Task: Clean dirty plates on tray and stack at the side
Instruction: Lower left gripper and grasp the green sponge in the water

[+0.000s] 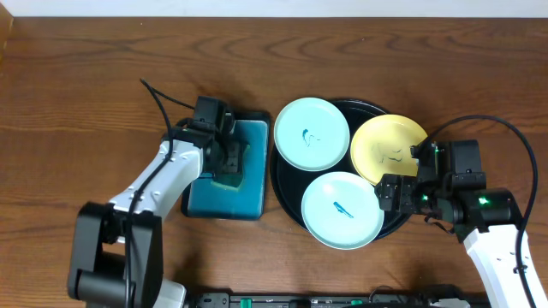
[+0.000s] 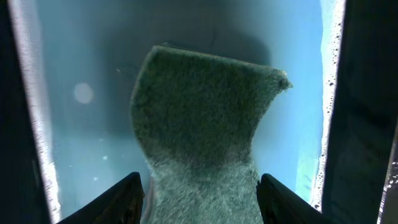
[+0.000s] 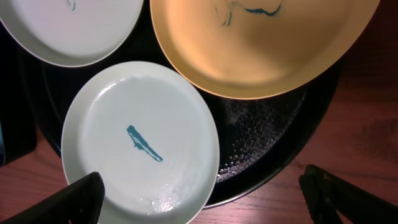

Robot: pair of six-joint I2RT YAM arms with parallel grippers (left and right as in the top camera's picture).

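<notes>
White shells, black joints: left arm (image 1: 158,180) with black left pincer (image 1: 231,164) trails a thin cable (image 1: 154,96) at 11 o'clock; right arm (image 1: 492,244) with black right pincer (image 1: 404,171) shows a green light (image 1: 482,202) and a cable loop (image 1: 533,171) at 3 o'clock.

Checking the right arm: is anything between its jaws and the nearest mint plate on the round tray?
Nothing visible does. The right gripper hangs open above the near mint plate, which lies uncovered on the black tray. The yellow plate sits beside it, farther back, not over it.
</notes>
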